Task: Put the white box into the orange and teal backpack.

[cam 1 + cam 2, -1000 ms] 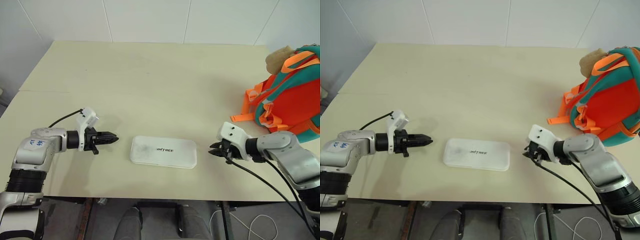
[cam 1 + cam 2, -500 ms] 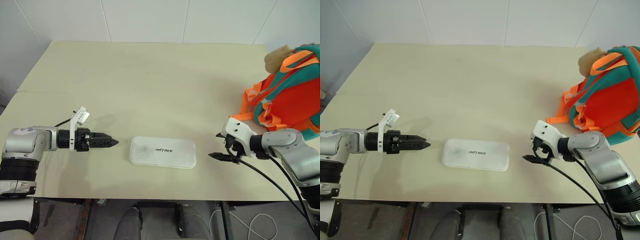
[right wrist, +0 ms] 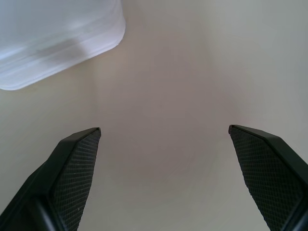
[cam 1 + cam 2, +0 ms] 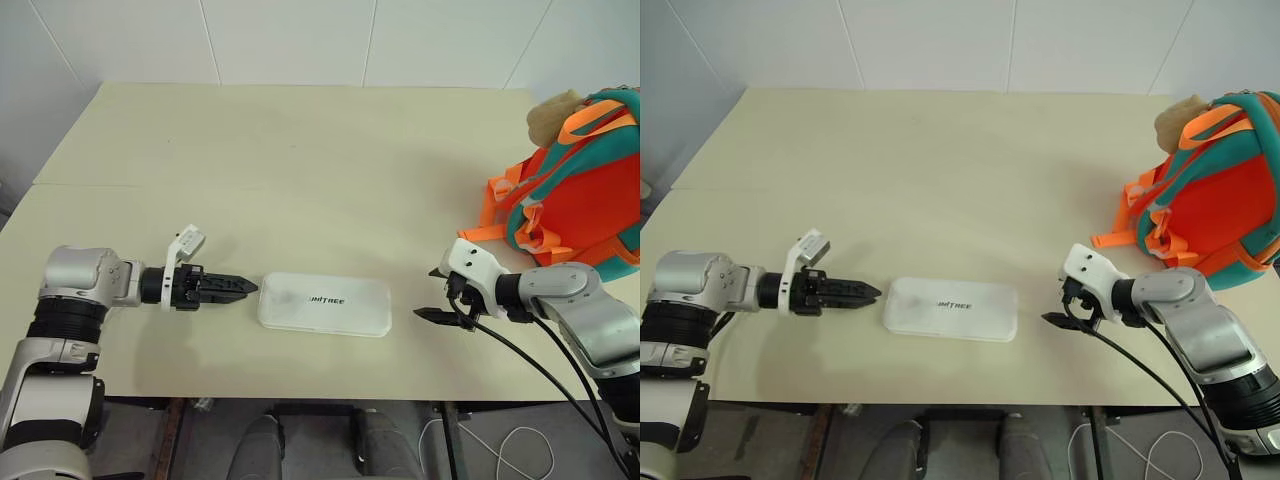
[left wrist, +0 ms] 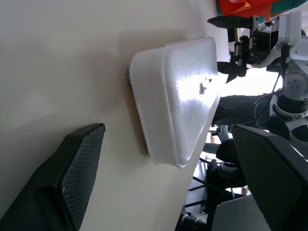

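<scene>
On the table (image 4: pixel 300 150), near its front edge, the white box (image 4: pixel 325 303) lies flat with small dark letters on top. Left of the box, the left gripper (image 4: pixel 243 287) points at its short end, just beside it, with its fingers spread wide and holding nothing. Right of the box, a little apart, the right gripper (image 4: pixel 437 293) also has its fingers wide and empty. Well to the right of the box, the orange and teal backpack (image 4: pixel 575 190) sits with a tan plush bear (image 4: pixel 555 115) on top.
</scene>
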Robot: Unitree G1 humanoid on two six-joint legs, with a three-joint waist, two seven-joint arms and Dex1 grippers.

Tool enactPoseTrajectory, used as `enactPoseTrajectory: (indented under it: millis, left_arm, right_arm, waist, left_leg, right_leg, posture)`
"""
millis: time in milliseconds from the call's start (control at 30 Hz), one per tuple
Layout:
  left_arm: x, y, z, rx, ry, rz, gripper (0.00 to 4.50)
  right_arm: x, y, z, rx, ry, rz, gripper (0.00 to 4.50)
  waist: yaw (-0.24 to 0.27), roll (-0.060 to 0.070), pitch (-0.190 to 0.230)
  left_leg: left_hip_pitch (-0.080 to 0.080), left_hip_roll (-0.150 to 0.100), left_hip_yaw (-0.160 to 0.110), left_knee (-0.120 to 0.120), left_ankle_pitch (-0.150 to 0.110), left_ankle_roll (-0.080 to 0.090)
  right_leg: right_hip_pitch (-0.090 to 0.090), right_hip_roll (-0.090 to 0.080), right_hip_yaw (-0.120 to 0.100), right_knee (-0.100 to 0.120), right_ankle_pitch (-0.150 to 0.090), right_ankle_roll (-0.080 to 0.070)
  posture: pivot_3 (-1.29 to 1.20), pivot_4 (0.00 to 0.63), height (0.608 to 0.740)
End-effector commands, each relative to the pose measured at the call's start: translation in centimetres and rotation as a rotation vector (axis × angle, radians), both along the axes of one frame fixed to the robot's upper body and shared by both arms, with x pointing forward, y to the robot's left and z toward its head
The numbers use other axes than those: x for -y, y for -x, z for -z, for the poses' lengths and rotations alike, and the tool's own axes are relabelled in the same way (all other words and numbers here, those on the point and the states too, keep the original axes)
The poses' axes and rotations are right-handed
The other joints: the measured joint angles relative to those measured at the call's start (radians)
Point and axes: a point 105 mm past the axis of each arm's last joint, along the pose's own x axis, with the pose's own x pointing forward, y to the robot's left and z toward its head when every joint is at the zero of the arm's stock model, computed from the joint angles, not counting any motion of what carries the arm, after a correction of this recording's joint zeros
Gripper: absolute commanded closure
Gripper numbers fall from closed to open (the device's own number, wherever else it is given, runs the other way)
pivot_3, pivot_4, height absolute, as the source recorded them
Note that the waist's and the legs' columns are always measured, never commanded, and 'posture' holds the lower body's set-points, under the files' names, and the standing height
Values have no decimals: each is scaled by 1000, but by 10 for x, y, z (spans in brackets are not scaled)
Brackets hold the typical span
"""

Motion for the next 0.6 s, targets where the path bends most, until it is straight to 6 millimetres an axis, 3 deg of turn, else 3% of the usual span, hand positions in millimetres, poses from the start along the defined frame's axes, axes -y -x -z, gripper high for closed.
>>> enactPoseTrajectory:
  millis: [33, 300, 600]
  left_arm:
    - [8, 0, 8, -62, 7, 0, 9]
    - [32, -6, 16, -68, 65, 17, 9]
    - [42, -10, 23, -38, 76, 19, 9]
  right_arm:
    - [-4, -2, -11, 57, -13, -13, 0]
    - [-20, -2, -9, 63, -40, -40, 0]
    - [-24, 0, -7, 56, -50, -50, 0]
  waist:
    - [0, 0, 0]
    - [4, 0, 0]
    - [7, 1, -1]
  left_leg:
    - [0, 0, 0, 0, 0, 0]
    - [0, -1, -1, 3, 0, 0]
    - [1, -2, -1, 7, 0, 0]
  right_leg:
    - [0, 0, 0, 0, 0, 0]
    - [2, 0, 0, 0, 1, 1]
    - [5, -1, 0, 0, 1, 2]
  posture:
    - [0, 150, 740]
    - [0, 150, 740]
    - [0, 150, 740]
